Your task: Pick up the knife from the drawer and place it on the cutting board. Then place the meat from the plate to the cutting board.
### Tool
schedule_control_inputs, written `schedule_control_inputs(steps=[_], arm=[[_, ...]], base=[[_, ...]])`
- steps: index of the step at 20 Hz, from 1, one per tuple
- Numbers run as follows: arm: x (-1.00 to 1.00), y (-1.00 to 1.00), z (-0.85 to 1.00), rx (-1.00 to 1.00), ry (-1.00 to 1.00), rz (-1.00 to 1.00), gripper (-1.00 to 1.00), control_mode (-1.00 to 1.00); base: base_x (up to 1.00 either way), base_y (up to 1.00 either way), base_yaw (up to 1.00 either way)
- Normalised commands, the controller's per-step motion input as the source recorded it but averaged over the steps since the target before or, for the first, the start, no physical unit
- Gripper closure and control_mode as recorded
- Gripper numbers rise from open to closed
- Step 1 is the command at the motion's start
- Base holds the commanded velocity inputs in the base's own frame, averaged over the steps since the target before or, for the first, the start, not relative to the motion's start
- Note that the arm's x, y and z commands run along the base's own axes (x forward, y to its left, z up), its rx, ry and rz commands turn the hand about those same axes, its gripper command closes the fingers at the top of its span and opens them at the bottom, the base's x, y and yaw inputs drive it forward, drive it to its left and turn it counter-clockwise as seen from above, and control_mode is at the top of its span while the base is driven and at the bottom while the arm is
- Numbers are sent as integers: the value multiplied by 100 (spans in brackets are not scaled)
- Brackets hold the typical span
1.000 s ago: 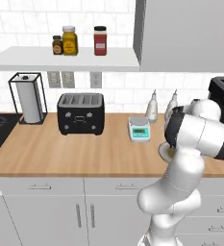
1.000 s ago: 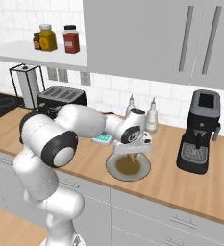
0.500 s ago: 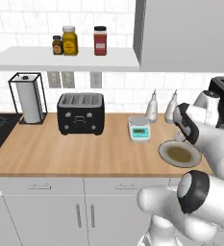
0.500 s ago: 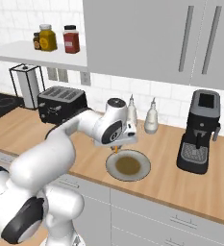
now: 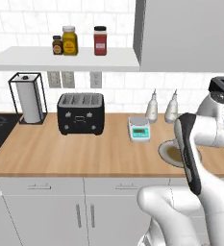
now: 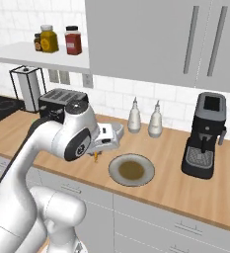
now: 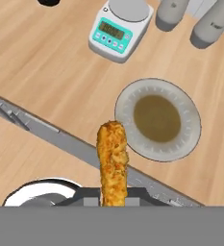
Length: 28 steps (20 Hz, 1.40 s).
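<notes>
The gripper point(image 7: 113, 204) is clamped on the meat point(image 7: 112, 163) (a breaded golden strip), held over the bench's front edge, beside the plate point(image 7: 185, 139).

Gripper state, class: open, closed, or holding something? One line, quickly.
Gripper: closed on the breaded meat piece, lifted above the counter.
</notes>
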Motion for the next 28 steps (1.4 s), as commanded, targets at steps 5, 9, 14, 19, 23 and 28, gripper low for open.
schedule_control_inputs(steps=[5, 9, 14, 19, 23, 28], arm=[[-48, 17, 41, 0, 1, 0, 100, -100], [-12, 0, 5, 0, 0, 0, 100, 100], [0, 0, 0, 0, 0, 0, 100, 100], [0, 0, 0, 0, 0, 0, 100, 100], [0, 0, 0, 0, 0, 0, 100, 100], [0, 0, 0, 0, 0, 0, 100, 100]], base=[[0, 0, 0], [-67, 2, 4], [-95, 48, 51], [-36, 48, 86], [-3, 46, 93], [0, 52, 92]])
